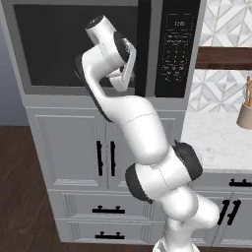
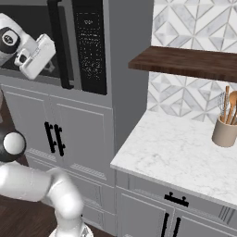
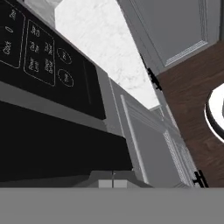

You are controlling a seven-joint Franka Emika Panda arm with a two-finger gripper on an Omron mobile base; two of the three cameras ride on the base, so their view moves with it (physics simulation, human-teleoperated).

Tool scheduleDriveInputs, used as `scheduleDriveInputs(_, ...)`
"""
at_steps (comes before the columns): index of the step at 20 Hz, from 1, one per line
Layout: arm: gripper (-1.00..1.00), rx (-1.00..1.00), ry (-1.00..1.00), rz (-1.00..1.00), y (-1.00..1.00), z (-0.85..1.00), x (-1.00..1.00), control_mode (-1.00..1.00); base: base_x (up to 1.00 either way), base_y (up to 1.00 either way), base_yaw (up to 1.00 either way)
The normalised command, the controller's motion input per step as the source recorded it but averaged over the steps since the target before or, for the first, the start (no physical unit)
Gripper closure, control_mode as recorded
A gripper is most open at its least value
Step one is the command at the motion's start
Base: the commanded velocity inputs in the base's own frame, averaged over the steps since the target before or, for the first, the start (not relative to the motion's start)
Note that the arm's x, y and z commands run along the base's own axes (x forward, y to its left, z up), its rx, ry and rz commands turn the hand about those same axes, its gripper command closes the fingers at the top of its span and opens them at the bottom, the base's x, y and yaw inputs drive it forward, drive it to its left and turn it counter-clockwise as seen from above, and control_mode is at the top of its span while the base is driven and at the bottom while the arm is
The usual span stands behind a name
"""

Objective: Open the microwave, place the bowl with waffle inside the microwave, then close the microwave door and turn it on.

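The grey microwave (image 1: pixel 83 44) is built in above the grey cabinets. Its microwave door (image 1: pixel 74 49) is closed, with a dark glass window and a long black bar handle (image 1: pixel 142 49) left of the black keypad strip (image 1: pixel 176 49). My arm is raised and the hand sits just left of the handle (image 2: pixel 58 46), in front of the window. In the hand view my gripper (image 3: pixel 113 184) is shut, its tips together and nothing between them. The dark door edge (image 3: pixel 52 144) lies close ahead and the keypad (image 3: pixel 39 52) is beyond it. The bowl and waffle are out of view.
Grey cabinet doors with black handles (image 1: pixel 106 157) and drawers stand under the microwave. A marble counter (image 2: pixel 185 148) runs to the right and carries a tan utensil pot (image 2: pixel 225 129), with a wooden shelf (image 2: pixel 185 62) above it. Below is a dark wooden floor (image 1: pixel 19 197).
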Motion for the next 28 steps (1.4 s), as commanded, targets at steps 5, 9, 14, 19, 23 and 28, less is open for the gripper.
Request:
scheduleDriveInputs(5,1.00,0.01,0.10,0.18,-0.97,-0.29,1.00,-1.00,0.00,0.00,0.00)
scheduleDriveInputs(9,1.00,-0.05,0.13,0.20,-0.68,-0.62,1.00,-1.00,0.00,0.00,0.00)
scheduleDriveInputs(14,1.00,-0.50,0.10,0.23,0.23,-1.00,1.00,-1.00,0.00,0.00,0.00)
scheduleDriveInputs(19,1.00,-0.58,0.19,0.11,0.75,-0.98,1.00,-1.00,0.00,0.00,0.00)
scheduleDriveInputs(23,1.00,-0.32,0.31,0.19,1.00,-0.62,0.91,-1.00,0.00,0.00,0.00)
scheduleDriveInputs(28,1.00,-0.24,0.16,0.25,1.00,-0.34,-0.16,-1.00,0.00,0.00,0.00)
